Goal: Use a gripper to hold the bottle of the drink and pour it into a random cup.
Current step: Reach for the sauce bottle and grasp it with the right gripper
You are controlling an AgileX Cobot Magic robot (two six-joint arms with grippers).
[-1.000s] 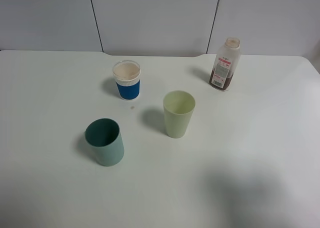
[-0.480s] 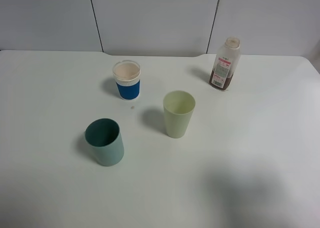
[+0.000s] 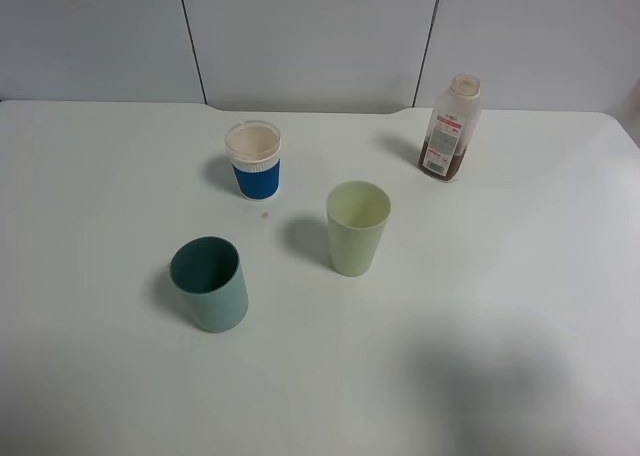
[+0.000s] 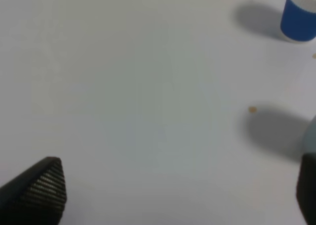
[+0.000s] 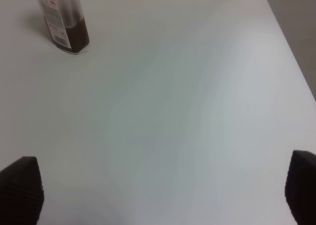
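Note:
The bottle of the drink [image 3: 450, 128] stands upright at the far right of the white table [image 3: 520, 276], with brown drink in its lower part; its lower half [image 5: 63, 18] shows in the right wrist view. The pale yellow-green cup [image 3: 357, 228] stands upright near the middle. My right gripper [image 5: 160, 188] is open with only bare table between its fingertips [image 5: 20, 189], well short of the bottle. My left gripper [image 4: 173, 190] is open and holds nothing. Neither gripper appears in the exterior high view.
A teal tumbler [image 3: 210, 284] stands front left of the cup. A short blue-and-white paper cup [image 3: 254, 161] stands behind it, also seen as the blue cup [image 4: 298, 15] from the left wrist. The table's right edge [image 5: 291, 52] runs close to the right gripper.

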